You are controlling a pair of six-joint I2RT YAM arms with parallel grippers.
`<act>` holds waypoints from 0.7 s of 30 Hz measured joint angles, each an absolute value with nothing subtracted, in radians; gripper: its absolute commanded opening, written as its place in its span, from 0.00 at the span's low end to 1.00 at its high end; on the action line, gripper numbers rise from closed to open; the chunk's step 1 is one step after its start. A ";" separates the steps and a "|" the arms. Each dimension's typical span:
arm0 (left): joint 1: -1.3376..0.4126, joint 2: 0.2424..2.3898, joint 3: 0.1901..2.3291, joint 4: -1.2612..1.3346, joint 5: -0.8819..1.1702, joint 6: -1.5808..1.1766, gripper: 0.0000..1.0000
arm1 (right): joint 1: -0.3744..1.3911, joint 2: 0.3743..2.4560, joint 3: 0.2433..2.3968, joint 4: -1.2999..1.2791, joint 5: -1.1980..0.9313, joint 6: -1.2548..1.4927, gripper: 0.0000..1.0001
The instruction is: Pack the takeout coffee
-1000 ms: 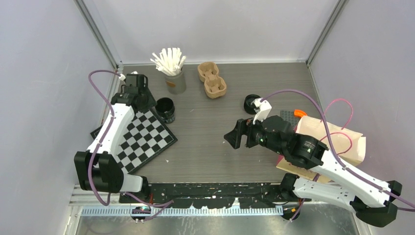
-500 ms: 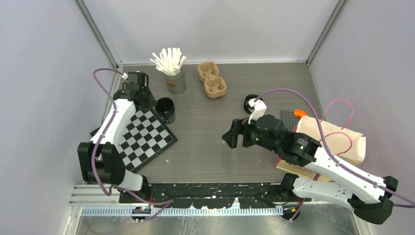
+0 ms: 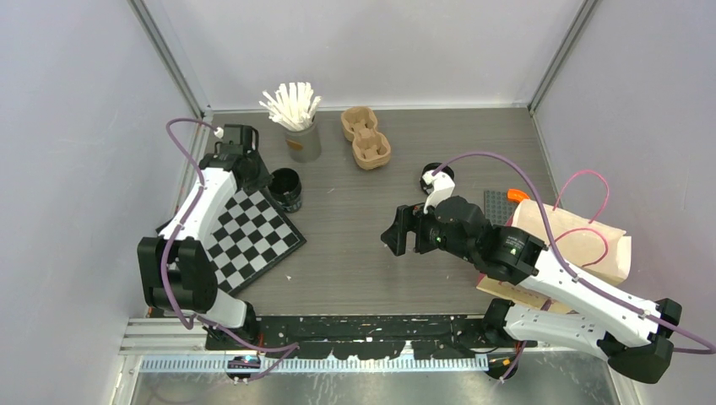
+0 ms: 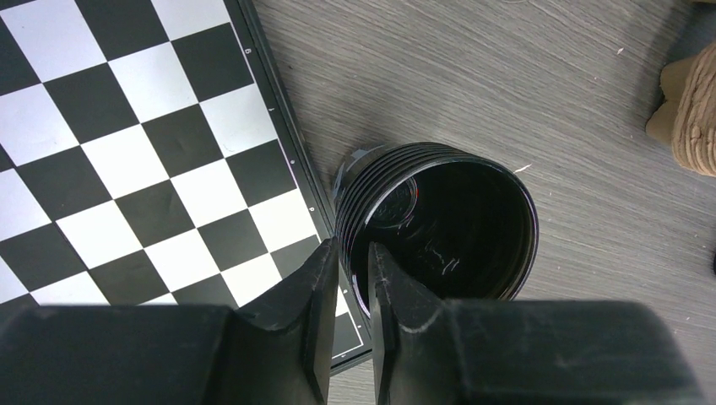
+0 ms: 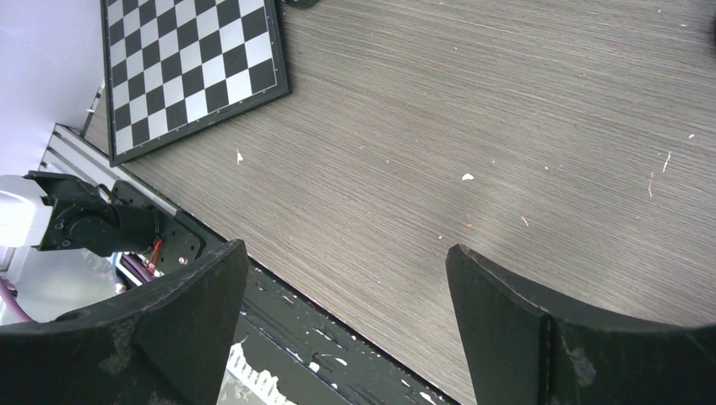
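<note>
An open black paper cup (image 3: 287, 187) stands at the far corner of the chessboard (image 3: 249, 232). My left gripper (image 3: 268, 179) reaches it from the left. In the left wrist view the cup (image 4: 447, 228) is seen from above, empty, and the left gripper (image 4: 353, 253) straddles its near rim, one finger outside and one inside, closing on the wall. A black lid (image 3: 433, 177) lies flat to the right of centre. My right gripper (image 3: 397, 232) hovers open over the bare table middle; in its wrist view the right gripper (image 5: 346, 253) holds nothing.
A brown pulp carrier (image 3: 365, 137) and a grey cup of white sticks (image 3: 302, 139) stand at the back. A brown paper bag (image 3: 583, 245) lies at the right behind the right arm. The carrier's edge (image 4: 692, 110) shows in the left wrist view.
The left jaws have narrowed onto the cup's rim. The right arm has drifted slightly left and toward the back, its jaws still wide.
</note>
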State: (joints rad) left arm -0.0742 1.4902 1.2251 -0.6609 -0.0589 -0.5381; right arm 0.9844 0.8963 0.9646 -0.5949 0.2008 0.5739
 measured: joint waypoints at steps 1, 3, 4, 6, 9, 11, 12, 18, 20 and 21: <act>-0.074 1.490 1.225 -0.661 -0.059 -0.538 0.20 | 0.984 0.896 0.965 -0.595 0.201 0.574 0.91; -0.074 1.490 1.225 -0.658 -0.056 -0.537 0.19 | 0.984 0.896 0.964 -0.595 0.201 0.574 0.91; -0.074 1.490 1.225 -0.656 -0.052 -0.535 0.17 | 0.984 0.896 0.964 -0.595 0.200 0.574 0.91; -0.074 1.490 1.225 -0.649 -0.046 -0.530 0.16 | 0.984 0.896 0.964 -0.595 0.200 0.574 0.91; -0.073 1.490 1.225 -0.644 -0.039 -0.519 0.15 | 0.984 0.896 0.963 -0.595 0.200 0.574 0.91; -0.073 1.490 1.225 -0.643 -0.036 -0.514 0.12 | 0.984 0.896 0.963 -0.599 0.200 0.574 0.91; -0.073 1.490 1.225 -0.643 -0.036 -0.514 0.10 | 0.984 0.896 0.963 -0.601 0.200 0.574 0.91; -0.073 1.490 1.225 -0.644 -0.030 -0.507 0.00 | 0.984 0.890 0.963 -0.614 0.210 0.574 0.91; -0.073 1.490 1.225 -0.645 -0.028 -0.499 0.00 | 0.984 0.879 0.959 -0.614 0.215 0.573 0.91; -0.073 1.490 1.225 -0.645 -0.025 -0.495 0.00 | 0.984 0.874 0.957 -0.614 0.216 0.574 0.91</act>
